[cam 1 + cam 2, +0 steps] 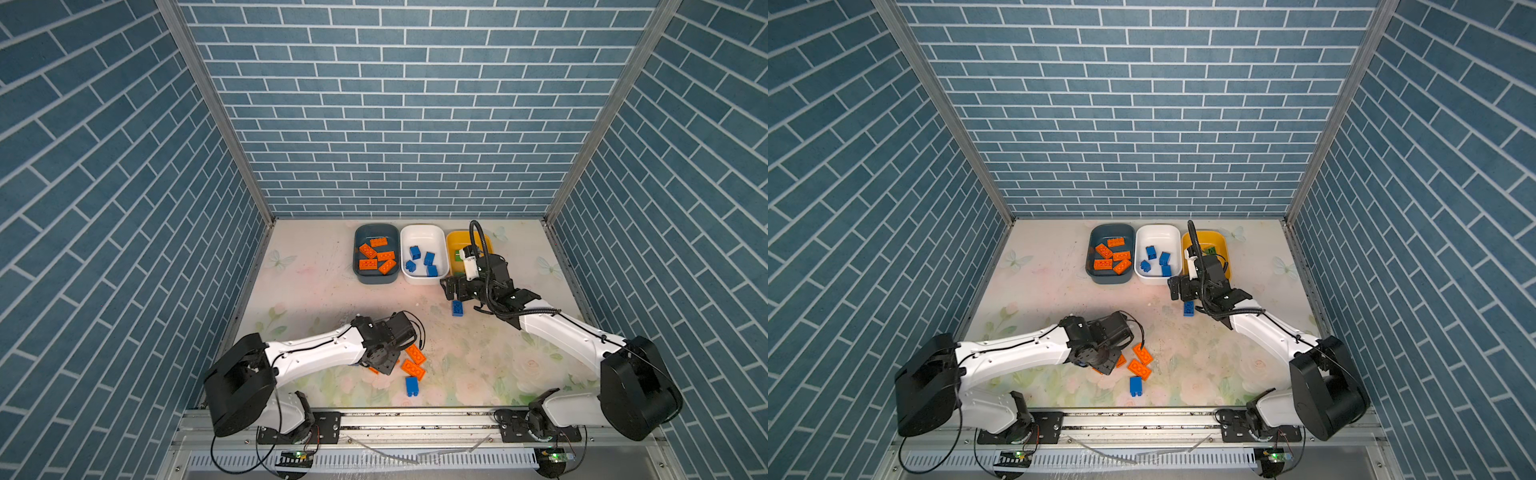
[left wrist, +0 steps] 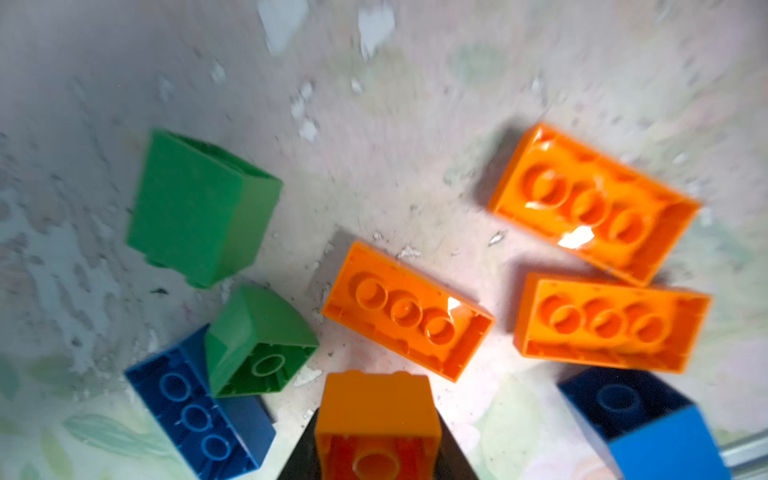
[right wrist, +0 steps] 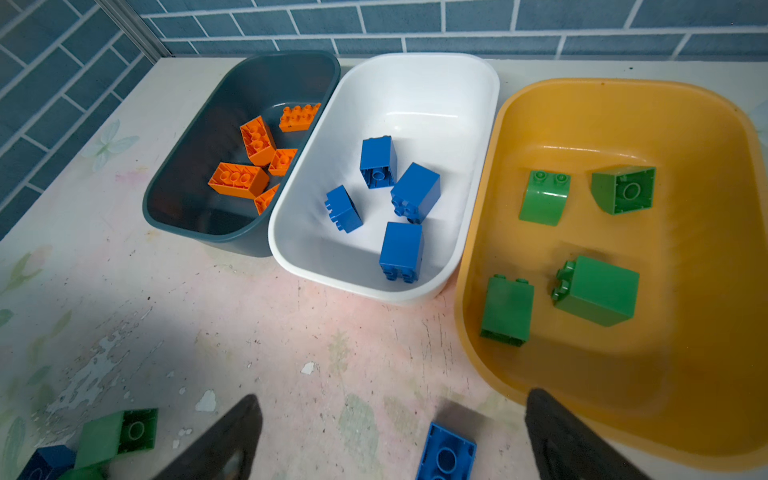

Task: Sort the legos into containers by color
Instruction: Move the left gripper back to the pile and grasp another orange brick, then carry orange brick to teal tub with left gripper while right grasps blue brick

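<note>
At lower centre the left hand point(image 2: 376, 457) pinches a flat orange plastic brick point(image 2: 376, 409), likely bound for the dark teal plastic tub point(image 1: 365, 235); the right hand point(image 3: 392, 419) hangs spread over a blue plastic brick point(image 3: 446, 455).

Tubs point(image 1: 434, 239) in row at table point(image 1: 311, 299) rear, bricks point(image 1: 415, 252) inside; loose bricks point(image 1: 414, 354) before them, front-centre.

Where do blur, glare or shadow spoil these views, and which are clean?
Left wrist: motion blur over table and loose bricks, white glare on two orange bricks; the held brick is sharper. Right wrist: white tub sharp, teal tub shadowed inside, near blue brick clear. Both top views: sharp, walls splayed by the wide lens.
</note>
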